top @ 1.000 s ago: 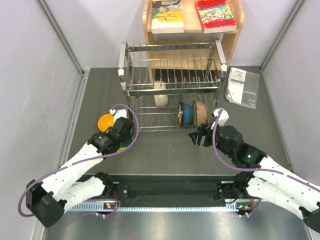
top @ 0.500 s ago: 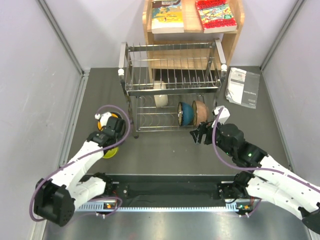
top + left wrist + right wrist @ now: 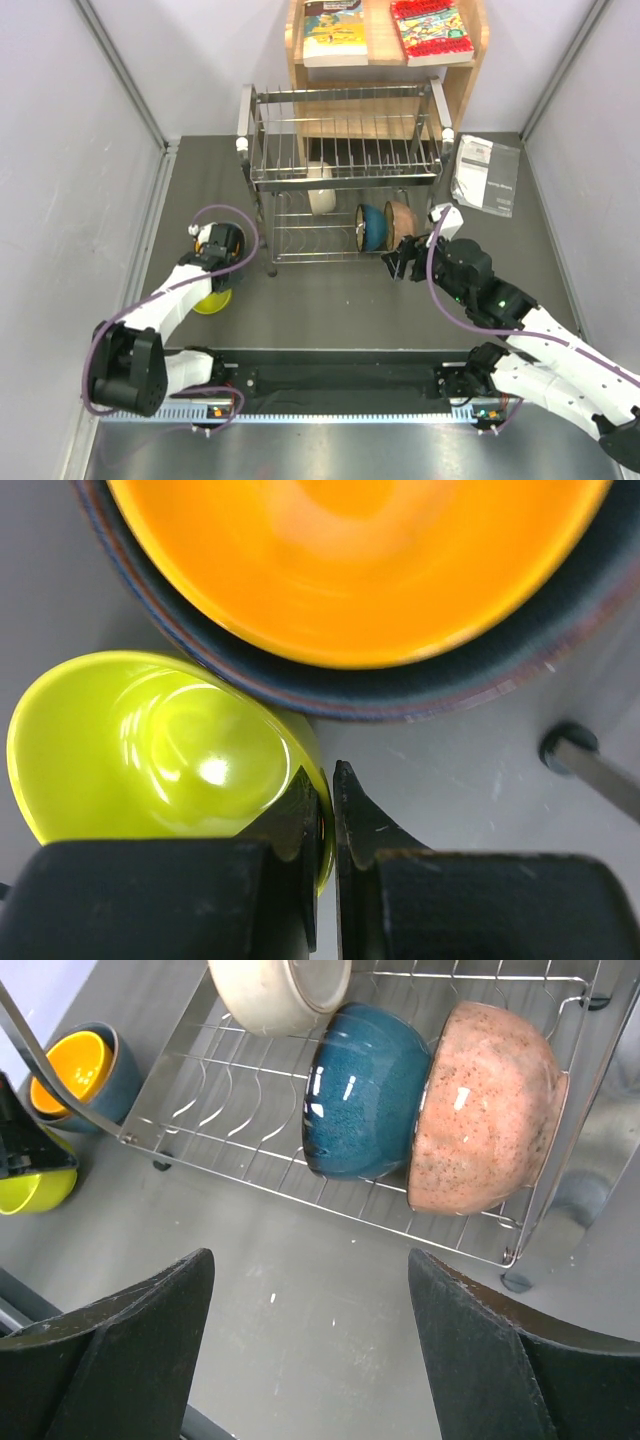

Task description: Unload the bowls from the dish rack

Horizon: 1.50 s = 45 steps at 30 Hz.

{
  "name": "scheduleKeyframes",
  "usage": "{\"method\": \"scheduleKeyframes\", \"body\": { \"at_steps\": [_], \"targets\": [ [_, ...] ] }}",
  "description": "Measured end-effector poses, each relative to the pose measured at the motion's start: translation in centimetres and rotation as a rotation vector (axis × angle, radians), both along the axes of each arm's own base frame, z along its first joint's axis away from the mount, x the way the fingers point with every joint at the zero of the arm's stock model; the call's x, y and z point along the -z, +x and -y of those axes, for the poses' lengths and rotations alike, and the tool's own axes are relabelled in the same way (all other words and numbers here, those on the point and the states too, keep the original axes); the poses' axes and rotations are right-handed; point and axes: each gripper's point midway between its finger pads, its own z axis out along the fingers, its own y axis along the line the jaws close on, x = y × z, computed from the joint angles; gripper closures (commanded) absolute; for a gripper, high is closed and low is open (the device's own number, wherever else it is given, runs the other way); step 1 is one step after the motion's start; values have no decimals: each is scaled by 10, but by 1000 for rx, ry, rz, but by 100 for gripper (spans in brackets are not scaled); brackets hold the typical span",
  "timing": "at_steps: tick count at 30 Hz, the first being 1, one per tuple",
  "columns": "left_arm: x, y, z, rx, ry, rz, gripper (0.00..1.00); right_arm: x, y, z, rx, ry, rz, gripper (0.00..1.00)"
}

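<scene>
Left fingers (image 3: 290,830) are pinched shut on the rim of the lime-yellow bowl (image 3: 150,745), down at the tabletop (image 3: 330,300) left of the dish rack (image 3: 345,165), just beside the orange bowl (image 3: 350,560). Right fingers (image 3: 130,1350) gape wide, holding nothing, aimed at the lower tier. The teal bowl (image 3: 365,1090) and pinkish bowl (image 3: 480,1110) stand on edge there, touching, straight ahead of them; the cream bowl (image 3: 280,990) sits beyond. The right arm is plainly nearer, so the next grab looks like its job.
</scene>
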Motion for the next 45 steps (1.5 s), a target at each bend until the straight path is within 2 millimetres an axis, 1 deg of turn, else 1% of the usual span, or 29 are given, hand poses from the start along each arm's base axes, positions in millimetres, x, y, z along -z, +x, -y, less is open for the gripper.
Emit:
{"method": "scheduleKeyframes", "body": {
  "at_steps": [5,9,13,18,28,35,41,43,45],
  "targets": [
    [3,13,-11,-19,21,-25,100,0,0,0,-1,3,-1,22],
    [8,26,-13,-3,42,-67,100,-1,1,1,1,5,-1,22],
    [9,45,-10,17,50,-95,100,0,2,3,8,4,-2,22],
    [6,72,-5,38,38,-72,100,-1,4,6,17,6,0,21],
    [5,108,-1,75,50,-69,100,-4,5,10,28,15,7,22],
    [4,142,2,99,65,-54,100,-6,6,13,38,22,13,21],
    [0,172,9,130,59,-33,100,-4,6,16,43,18,8,22],
    [-2,179,12,140,51,-22,93,-4,6,16,42,18,7,22],
    [-3,181,15,148,41,-18,87,-3,6,16,42,18,6,22]
  ]
}}
